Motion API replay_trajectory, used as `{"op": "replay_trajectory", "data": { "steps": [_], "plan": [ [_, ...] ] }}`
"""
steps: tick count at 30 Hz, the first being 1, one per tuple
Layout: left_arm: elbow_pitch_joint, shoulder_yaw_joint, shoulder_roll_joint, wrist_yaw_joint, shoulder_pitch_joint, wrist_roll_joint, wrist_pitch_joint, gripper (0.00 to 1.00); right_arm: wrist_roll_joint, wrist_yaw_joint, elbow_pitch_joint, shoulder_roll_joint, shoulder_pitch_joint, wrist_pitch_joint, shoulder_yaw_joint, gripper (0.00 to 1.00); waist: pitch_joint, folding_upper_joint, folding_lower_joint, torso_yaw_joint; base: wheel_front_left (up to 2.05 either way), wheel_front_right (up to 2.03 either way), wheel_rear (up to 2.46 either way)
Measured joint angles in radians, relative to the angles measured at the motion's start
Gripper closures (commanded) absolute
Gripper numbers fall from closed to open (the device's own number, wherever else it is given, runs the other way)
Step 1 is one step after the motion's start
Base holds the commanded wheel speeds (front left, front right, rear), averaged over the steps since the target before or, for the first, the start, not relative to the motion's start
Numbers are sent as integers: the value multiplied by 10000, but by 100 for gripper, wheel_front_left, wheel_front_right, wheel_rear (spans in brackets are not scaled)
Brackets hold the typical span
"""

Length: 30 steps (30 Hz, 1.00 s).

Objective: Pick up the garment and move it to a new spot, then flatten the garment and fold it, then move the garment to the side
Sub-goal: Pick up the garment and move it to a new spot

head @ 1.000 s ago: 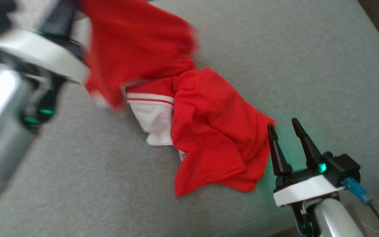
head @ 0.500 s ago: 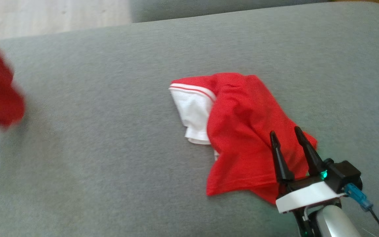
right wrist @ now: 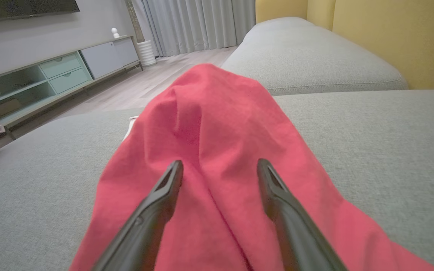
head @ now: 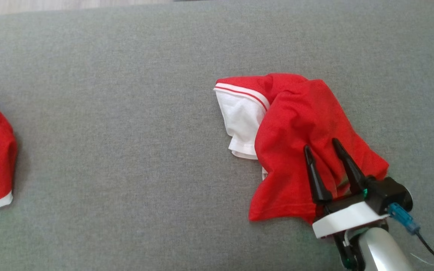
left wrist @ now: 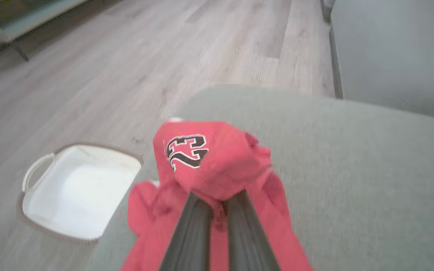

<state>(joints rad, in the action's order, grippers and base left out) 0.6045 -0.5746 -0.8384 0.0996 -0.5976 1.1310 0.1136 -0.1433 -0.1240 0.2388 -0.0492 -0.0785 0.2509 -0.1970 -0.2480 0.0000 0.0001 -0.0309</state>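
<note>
On the grey sofa seat [head: 126, 113], far over at its left edge, the left gripper [left wrist: 220, 197] has its two dark fingers clenched on a bunched red garment [left wrist: 209, 162]. The cloth bulges up over the fingertips, and a black and white 23 shows on top of the bundle. Part of the garment rests on the seat, red with a white hem. Just past that edge of the sofa, a white basket [left wrist: 77, 195] with a handle sits on the pale wood floor [left wrist: 126, 56].

Well apart, on the right side of the seat, a second red garment [head: 296, 124] lies crumpled, a white panel with a red stripe poking out on its left. The right gripper [head: 321, 146] hangs over its near right corner with fingers released and spread wide, gripping nothing; I can't tell whether the tips touch the cloth. Farther off stand a low sideboard [right wrist: 62, 67] and grey curtains [right wrist: 202, 22]
</note>
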Motion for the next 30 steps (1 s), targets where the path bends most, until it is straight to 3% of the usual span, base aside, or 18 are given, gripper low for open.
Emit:
{"op": "replay_trajectory", "data": {
  "steps": [2, 3, 4, 5, 6, 9, 12, 16, 22, 25, 26, 30],
  "plan": [
    [744, -157, 410, -59, 80, -15, 8, 100, 58, 0, 17, 0, -59, 0, -6, 0, -50, 0, 1, 52, 0, 0, 0],
    [1089, -167, 585, -121, 99, -29, -73, 93, 58, 0, 19, 0, -84, 0, -4, 0, -53, 0, 0, 87, 0, 0, 0],
    [1363, -165, 715, -186, 96, -29, -176, 64, 58, 0, 23, 0, -105, 0, -2, 0, -40, 0, 0, 124, 0, 0, 0],
    [1553, -161, 794, -318, 94, -29, -267, 17, 58, 0, 25, 0, -114, 0, -2, 0, -12, 0, 1, 158, 0, 0, 0],
    [1707, -140, 865, -458, 79, -29, -380, 0, 58, 0, 29, 0, -115, 0, 10, 0, 37, 0, 1, 187, 0, 0, 0],
    [1954, 48, 961, -792, 68, 201, -836, 0, 58, 0, 23, 0, -105, 0, 77, 0, 243, 0, 0, 293, 0, 0, 0],
    [1887, -23, 853, -830, 69, -169, -1317, 0, 46, 0, -23, 0, -65, 0, 221, 0, 527, 0, 0, 412, 0, 0, 0],
    [771, -61, 771, -865, 73, -384, -1699, 0, 46, 0, -128, 0, 328, 0, 621, 0, 1059, 0, -1, 494, 0, 0, 0],
    [-2677, -167, 625, 180, 201, -892, -2222, 0, 562, 0, -221, 6, 900, 0, 1026, 0, 1926, 0, -3, 565, 0, 0, 0],
    [-4364, -426, 663, 913, 903, -1110, -2405, 0, 752, 0, -391, 2, 911, 0, 1141, 0, 2254, 0, -4, 648, 0, 0, 0],
    [-4364, -426, 663, 913, 903, -1110, -2405, 0, 752, 0, -391, 2, 911, 0, 1141, 0, 2254, 0, -4, 648, 0, 0, 0],
    [-5804, -972, 1020, 1942, 2535, -1323, -2702, 0, 894, 0, -531, -75, 911, 0, 1154, 0, 2440, 0, -3, 869, 0, 0, 0]
  ]
}}
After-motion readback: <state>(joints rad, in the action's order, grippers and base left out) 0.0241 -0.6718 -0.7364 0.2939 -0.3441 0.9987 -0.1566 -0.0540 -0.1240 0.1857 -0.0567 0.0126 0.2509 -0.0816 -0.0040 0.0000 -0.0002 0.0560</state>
